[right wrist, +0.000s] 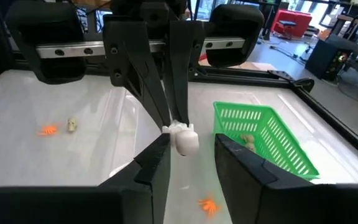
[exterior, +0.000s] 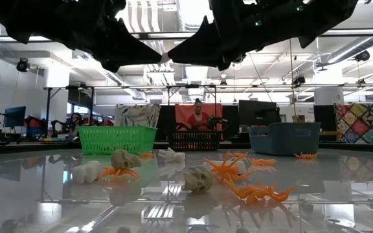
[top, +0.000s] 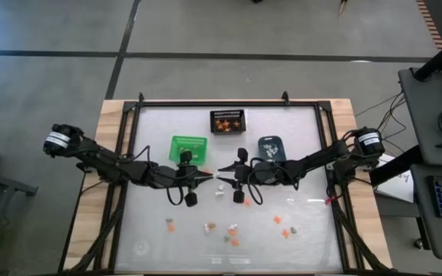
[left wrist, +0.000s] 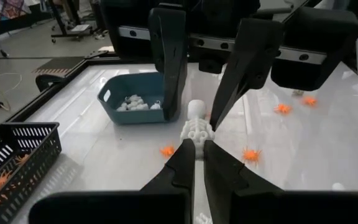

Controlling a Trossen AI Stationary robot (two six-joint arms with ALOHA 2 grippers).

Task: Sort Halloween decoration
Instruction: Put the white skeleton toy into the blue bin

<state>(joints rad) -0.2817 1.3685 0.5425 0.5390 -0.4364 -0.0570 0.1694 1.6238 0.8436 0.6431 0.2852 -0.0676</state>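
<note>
1. The left gripper point(left wrist: 197, 144), at mid-frame in the high view, has its fingers pressed together on the lower end of a white skeleton point(left wrist: 197, 127), held above the table.
2. The right gripper point(right wrist: 188, 142) meets it tip to tip, fingers spread to either side of the skeleton's skull and seemingly not touching it. This looks like a handover not yet completed.
3. Just above the grippers in the high view stand three bins:
   - the green bin point(top: 188, 147), left of centre, holds at least one tan piece;
   - the black bin point(top: 227, 121), top centre, holds orange pieces;
   - the blue bin point(top: 271, 147), right of centre, holds white pieces.
4. All three bins have something in them, so sorting looks well under way.
5. Left to do: loose trinkets point(top: 232, 230), orange, white and tan, lie scattered across the lower middle of the high view, well apart from the bins.
6. The skeleton probably belongs in the blue bin.
</note>
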